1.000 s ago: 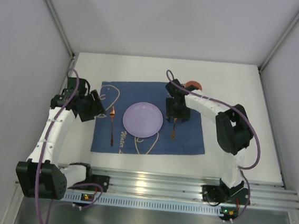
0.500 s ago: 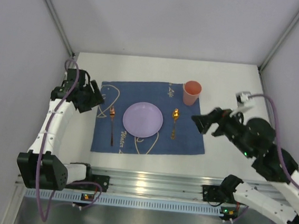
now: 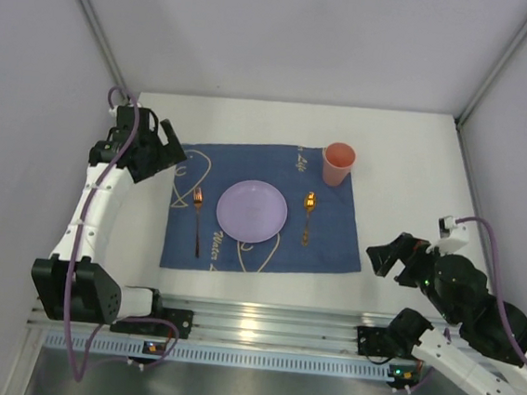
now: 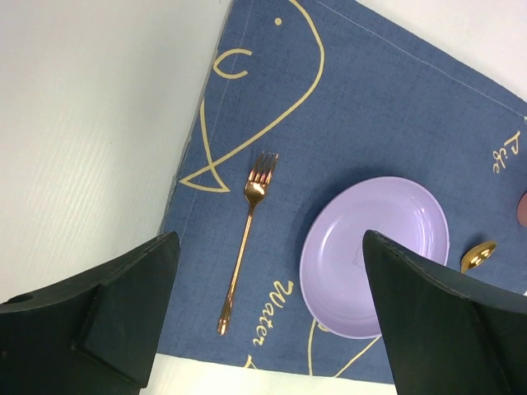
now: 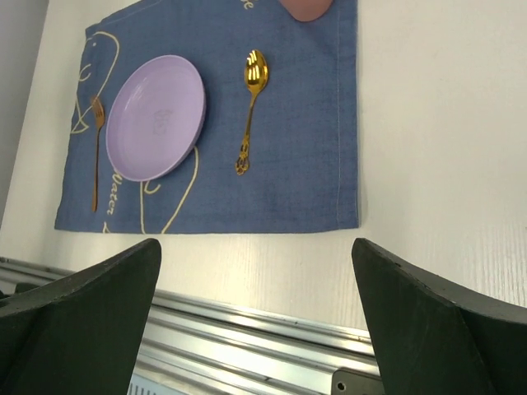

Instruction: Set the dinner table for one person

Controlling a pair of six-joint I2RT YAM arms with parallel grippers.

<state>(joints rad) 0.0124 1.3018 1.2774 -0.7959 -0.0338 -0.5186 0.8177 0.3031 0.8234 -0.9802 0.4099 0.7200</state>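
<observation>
Dinner table (image 3: 415, 175) lies white under everything, silver rail (image 3: 325, 330) along its near edge, and on its blue placemat (image 3: 333, 246) the setting looks complete: fork (image 3: 197, 219) left of the purple plate (image 3: 252, 211), spoon (image 3: 307, 216) right of it, pink cup (image 3: 338, 164) at the far right corner. A second ago the right gripper (image 3: 381, 256) stood over the spoon; now it has pulled back off the placemat's near right corner and the left gripper (image 3: 177, 147) sits off the far left corner, both spread wide and empty. Bare white surface flanks the placemat, with walls (image 3: 31, 91) close on three sides
</observation>
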